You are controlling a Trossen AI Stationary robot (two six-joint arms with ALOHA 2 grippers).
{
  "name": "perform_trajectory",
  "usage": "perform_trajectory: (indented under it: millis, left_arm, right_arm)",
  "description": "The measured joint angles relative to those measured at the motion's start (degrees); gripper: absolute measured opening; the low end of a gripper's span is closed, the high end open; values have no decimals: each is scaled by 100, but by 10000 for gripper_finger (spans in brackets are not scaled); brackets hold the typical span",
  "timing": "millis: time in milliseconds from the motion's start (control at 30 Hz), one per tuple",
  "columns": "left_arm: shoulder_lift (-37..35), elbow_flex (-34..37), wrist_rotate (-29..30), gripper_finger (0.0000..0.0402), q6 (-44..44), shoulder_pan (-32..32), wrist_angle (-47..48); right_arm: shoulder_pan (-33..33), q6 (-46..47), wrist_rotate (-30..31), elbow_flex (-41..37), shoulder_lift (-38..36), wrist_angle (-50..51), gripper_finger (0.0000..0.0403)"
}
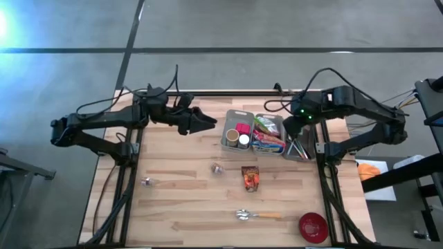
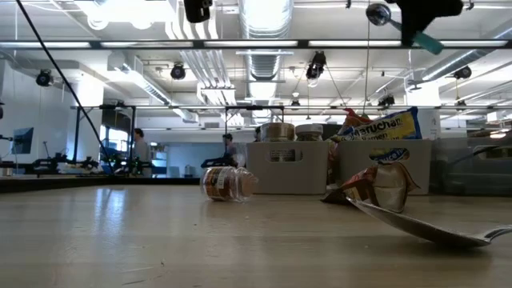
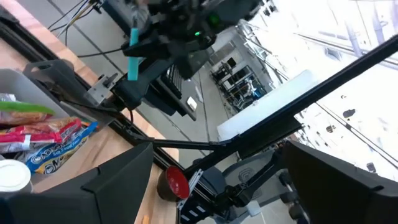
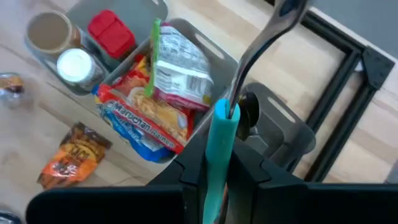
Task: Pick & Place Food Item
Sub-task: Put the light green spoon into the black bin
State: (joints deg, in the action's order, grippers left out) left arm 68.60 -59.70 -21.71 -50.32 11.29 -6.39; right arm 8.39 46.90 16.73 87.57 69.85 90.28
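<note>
Two arms are up over the back of your table (image 1: pixel 173 207), so here's what you've got. Left gripper (image 1: pixel 206 122) hangs just left of the bins, fingers spread wide, nothing between them. Right gripper (image 4: pixel 217 177) sits above the right-hand bin (image 1: pixel 296 149) and it's clamped on a utensil (image 4: pixel 231 106) with a teal handle and a metal end, standing roughly upright in the wrist view.

Three grey bins line up side by side at the back. Left bin (image 1: pixel 234 131) has jars and a red lid in it, middle bin (image 1: pixel 268 135) is stuffed with ramen packs (image 4: pixel 149 121) and another bag.

Your food item, the orange snack packet (image 1: pixel 250 178), lies flat on the wood just in front of the bins, nobody touching it. A small jar (image 2: pixel 226 183) lies on its side left of it. Near the front edge there's a spoon (image 1: pixel 257 216), with a red bowl (image 1: pixel 313 227) just right of it. One more small shiny thing (image 1: pixel 147 182) sits off toward the left; can't tell what it is.
</note>
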Motion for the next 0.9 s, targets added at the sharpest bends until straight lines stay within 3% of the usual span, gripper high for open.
perform_trajectory:
  millis: [433,900]
  left_arm:
    - [-211,2,-42,367,133,0,428]
    - [-330,4,-42,367,236,0,526]
  right_arm:
    - [489,176,-947,-1927,-443,-461,31]
    - [571,478,-1382,-3493,-611,-1058,31]
